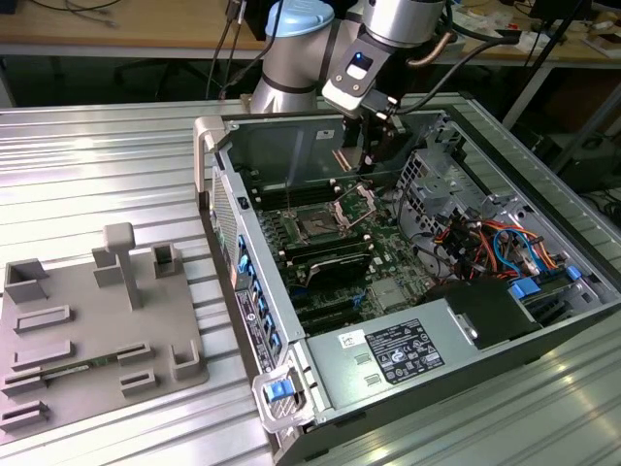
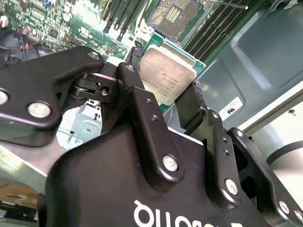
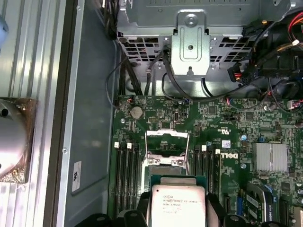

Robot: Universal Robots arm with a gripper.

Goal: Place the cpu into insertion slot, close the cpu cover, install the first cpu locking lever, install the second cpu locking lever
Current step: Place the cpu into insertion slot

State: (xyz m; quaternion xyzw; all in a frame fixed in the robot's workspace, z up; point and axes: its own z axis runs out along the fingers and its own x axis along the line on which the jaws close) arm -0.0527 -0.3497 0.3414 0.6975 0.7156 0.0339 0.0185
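Note:
My gripper (image 2: 161,90) is shut on the cpu (image 2: 168,75), a flat square chip with a dull silver top, its black fingers (image 2: 135,94) pressing two opposite edges. In the first wrist view the cpu (image 3: 177,205) hangs just short of the open socket, above the green motherboard. The insertion slot (image 2: 171,16) lies bare with its contact field showing. The cpu cover (image 3: 167,142), a thin silvery frame, stands swung open at the socket's far edge. In the exterior view the gripper (image 1: 374,146) is lowered inside the open computer case, over the raised cover (image 1: 355,202).
Black memory slots (image 3: 127,165) flank the socket on both sides. A metal drive cage (image 3: 189,42) and cable bundles (image 3: 265,52) lie beyond it, and a finned heat sink (image 3: 270,157) to one side. A grey fixture plate (image 1: 87,330) sits on the exterior view's left.

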